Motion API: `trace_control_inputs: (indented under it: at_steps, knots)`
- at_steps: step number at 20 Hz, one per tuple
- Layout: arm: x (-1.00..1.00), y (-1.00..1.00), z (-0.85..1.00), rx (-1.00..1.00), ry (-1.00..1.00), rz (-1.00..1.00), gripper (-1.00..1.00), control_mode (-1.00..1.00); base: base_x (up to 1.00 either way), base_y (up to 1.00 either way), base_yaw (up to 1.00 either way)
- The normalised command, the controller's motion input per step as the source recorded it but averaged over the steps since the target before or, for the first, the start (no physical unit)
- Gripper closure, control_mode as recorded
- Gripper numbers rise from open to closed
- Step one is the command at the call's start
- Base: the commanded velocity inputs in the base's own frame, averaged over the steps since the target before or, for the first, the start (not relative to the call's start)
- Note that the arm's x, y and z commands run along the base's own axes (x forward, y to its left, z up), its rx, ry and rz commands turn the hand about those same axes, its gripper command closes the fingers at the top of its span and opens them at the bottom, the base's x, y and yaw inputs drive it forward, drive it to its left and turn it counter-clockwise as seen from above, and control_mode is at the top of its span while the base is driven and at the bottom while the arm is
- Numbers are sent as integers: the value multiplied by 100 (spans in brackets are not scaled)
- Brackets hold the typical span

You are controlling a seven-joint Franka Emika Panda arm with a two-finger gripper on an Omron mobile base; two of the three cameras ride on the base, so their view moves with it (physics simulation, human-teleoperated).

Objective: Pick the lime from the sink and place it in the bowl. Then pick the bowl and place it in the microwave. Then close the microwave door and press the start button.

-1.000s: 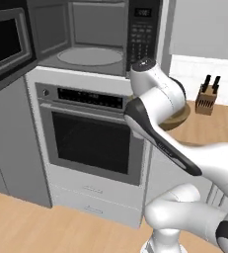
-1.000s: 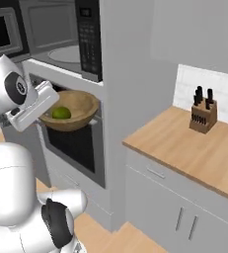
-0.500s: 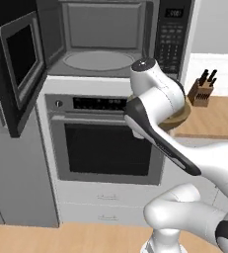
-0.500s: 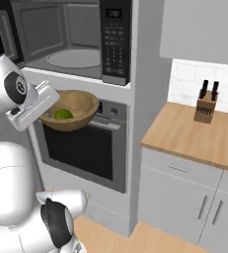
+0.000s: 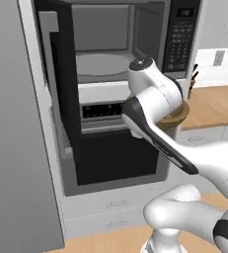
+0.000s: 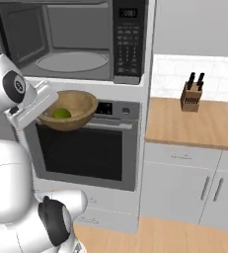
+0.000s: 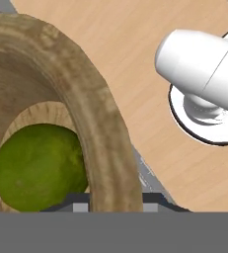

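Since 1 second ago the base has driven on, so both base views now face the open microwave (image 6: 71, 42), its door (image 5: 61, 89) swung out to the left. Gripper (image 6: 45, 107) is clamped on the rim of the wooden bowl (image 6: 72, 109), held in the air just below the microwave opening, before the oven (image 6: 83, 148). 1 lime (image 7: 39, 168) lies inside the bowl.

arm (image 5: 155, 106): glossy white, rounded links | joints: dark grey
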Motion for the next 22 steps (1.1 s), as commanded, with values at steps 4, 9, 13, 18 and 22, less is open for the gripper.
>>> trace_control_inputs:
  at_steps: [4,9,13,18,22]
  knots:
    - [0,0,0,0,0,0,100,100,0,24,-47]
    - [0,0,0,0,0,0,100,100,4,41,-42]
    - [0,0,0,0,0,0,100,100,18,73,-31]
    - [0,0,0,0,0,0,100,100,8,23,-11]
    - [0,0,0,0,0,0,100,100,3,-2,1]
